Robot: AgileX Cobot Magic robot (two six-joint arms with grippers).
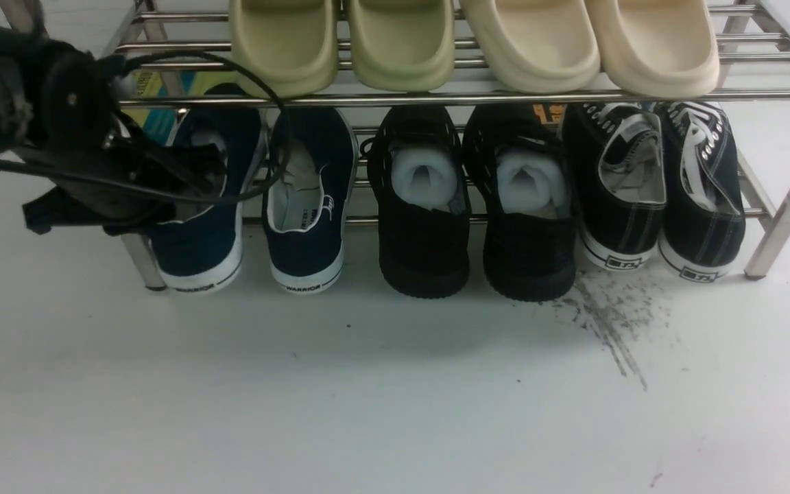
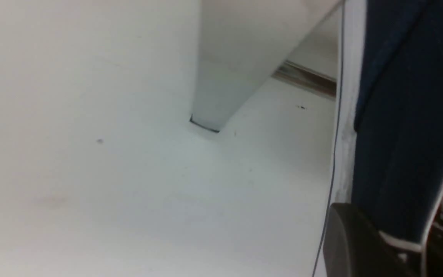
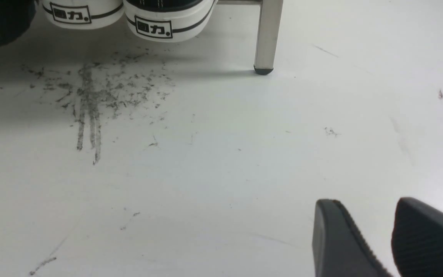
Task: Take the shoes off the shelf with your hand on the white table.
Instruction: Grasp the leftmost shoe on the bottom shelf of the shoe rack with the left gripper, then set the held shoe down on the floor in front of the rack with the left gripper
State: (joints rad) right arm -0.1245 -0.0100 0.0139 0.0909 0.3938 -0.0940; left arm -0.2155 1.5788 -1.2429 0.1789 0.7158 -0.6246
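The navy-blue shoes stand heels out at the left end of the chrome shelf's (image 1: 436,98) lower tier: the left shoe (image 1: 199,254) and the right shoe (image 1: 309,240), with white "WARRIOR" soles. My left gripper (image 1: 186,195) is at the left shoe's opening. In the left wrist view the gripper (image 2: 392,231) holds the shoe's navy side wall (image 2: 394,134) and white trim pinched between its fingers. My right gripper (image 3: 363,207) is out of the front view. It hangs open and empty over the white table (image 3: 206,184).
A black mesh pair (image 1: 422,254) and black laced sneakers (image 1: 618,226) fill the rest of the lower tier. Green slippers (image 1: 340,48) and cream slippers (image 1: 594,41) sit on top. Dark scuff streaks (image 1: 607,322) mark the table (image 1: 367,412). A shelf leg (image 3: 267,38) stands ahead of the right gripper.
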